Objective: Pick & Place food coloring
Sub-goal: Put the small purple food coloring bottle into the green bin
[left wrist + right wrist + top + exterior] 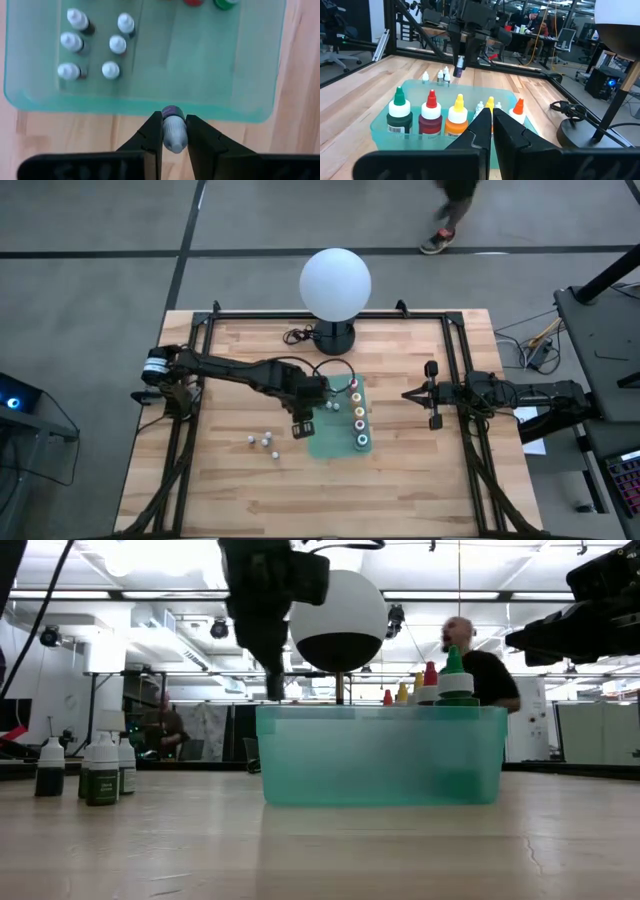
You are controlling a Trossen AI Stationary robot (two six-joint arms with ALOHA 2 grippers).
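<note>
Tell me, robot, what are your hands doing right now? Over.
Left end effector shut on a small whitish-capped bottle, hanging just outside the green tray's rim. Right end effector shut, empty, waiting right of tray. Four small bottles remain on table. Nothing blocking.

Translucent teal bin [385, 131]; bottle tops green [398, 96], red [431, 98], yellow [459, 102], orange [519, 105]; small whitish bottles [118, 44]; pale wood desk [400, 470].

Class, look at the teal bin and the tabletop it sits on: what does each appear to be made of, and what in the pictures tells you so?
Teal bin: likely translucent plastic with a smooth, slightly frosted finish; the bottles inside show dimly through its wall. Tabletop: apparently wood, butcher-block style; pale jointed strips with visible grain and a matte surface.
</note>
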